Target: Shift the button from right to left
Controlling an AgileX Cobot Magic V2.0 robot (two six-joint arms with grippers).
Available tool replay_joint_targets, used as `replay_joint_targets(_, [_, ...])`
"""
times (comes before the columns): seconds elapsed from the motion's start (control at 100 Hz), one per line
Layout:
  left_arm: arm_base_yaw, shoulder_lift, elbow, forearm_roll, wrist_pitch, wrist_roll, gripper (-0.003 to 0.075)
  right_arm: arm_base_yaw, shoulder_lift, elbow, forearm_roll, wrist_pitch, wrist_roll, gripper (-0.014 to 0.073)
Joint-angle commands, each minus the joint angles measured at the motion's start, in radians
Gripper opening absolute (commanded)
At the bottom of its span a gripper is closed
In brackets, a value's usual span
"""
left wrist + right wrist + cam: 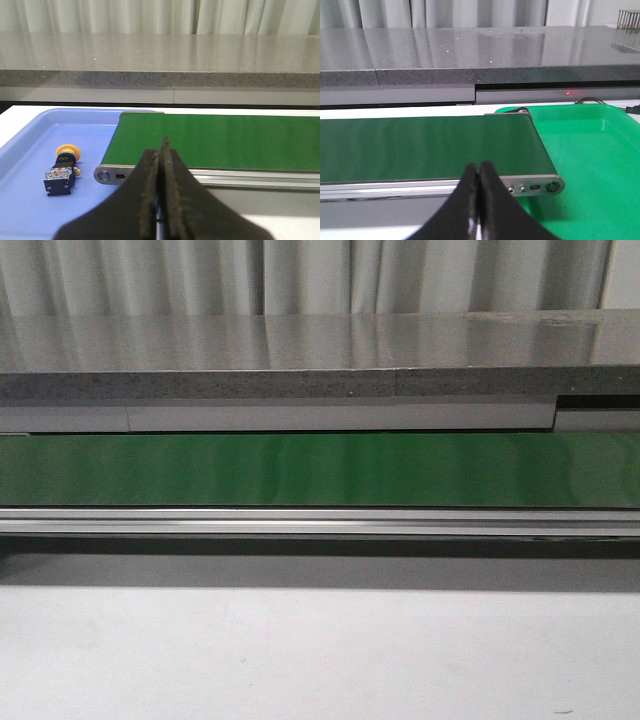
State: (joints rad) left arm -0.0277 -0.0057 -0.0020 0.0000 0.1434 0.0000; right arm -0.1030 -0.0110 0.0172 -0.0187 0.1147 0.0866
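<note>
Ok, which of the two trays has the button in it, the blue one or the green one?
The blue tray, seen by the left wrist camera: the button lies on its side in it. The green tray at the belt's other end shows nothing inside.

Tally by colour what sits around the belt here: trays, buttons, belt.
Blue tray: 1
Green tray: 1
Green belt: 1
Yellow-capped button, lying in the blue tray: 1
Total: 4
</note>
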Motion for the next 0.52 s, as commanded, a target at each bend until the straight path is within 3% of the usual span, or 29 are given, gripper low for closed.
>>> replay_joint_targets(0.0, [0.002, -0.031, 0.045, -0.010, -0.076, -0.013, -0.0020, -0.004, -0.018, -0.003, -0.025, -0.105, 0.026, -0.0067])
replay_joint_targets(0.51, [0.002, -0.031, 0.045, -0.010, -0.076, -0.013, -0.0020, -0.004, -0.018, -0.003, -0.024, -0.115, 0.025, -0.0067])
